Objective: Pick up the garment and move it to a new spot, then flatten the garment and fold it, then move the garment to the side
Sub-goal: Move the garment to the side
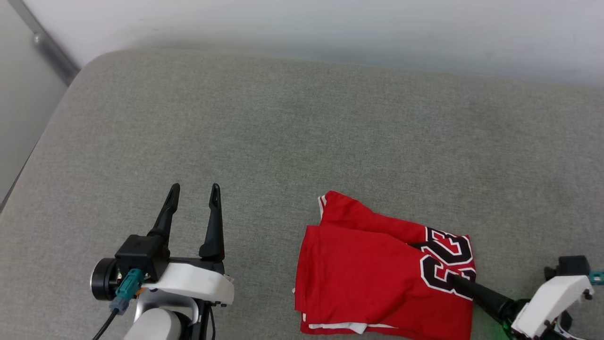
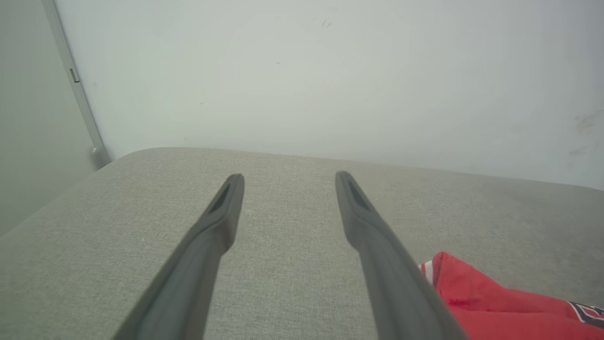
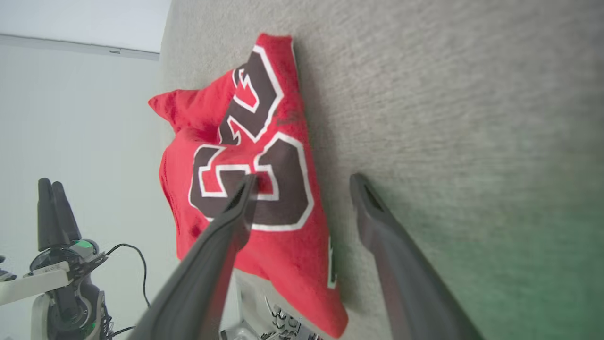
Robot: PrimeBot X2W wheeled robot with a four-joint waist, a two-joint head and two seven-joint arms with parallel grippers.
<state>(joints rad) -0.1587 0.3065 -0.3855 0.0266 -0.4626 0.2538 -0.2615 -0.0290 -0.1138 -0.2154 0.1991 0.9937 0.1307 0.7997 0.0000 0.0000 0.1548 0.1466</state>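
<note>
Garment (image 1: 377, 274) folded, lettered edge between spread fingers of nearer right pincer (image 3: 304, 182); left pincer (image 1: 196, 187) spread too, well apart.

You faced a bare test room or lab, plain pale wall (image 1: 330, 28), grey cloth-padded counter (image 1: 302, 118), metal corner strip (image 1: 47, 47).

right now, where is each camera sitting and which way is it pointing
head view: on the head, facing forward and down at the grey cushion and folded red garment; left fingers lower left, right fingers lower right.
left wrist view: on the left wrist, looking along its open fingers across the cushion to the wall.
right wrist view: on the right wrist, rolled sideways, looking along its open fingers at the garment's lettering.
shared: all three show the garment and cushion.
</note>
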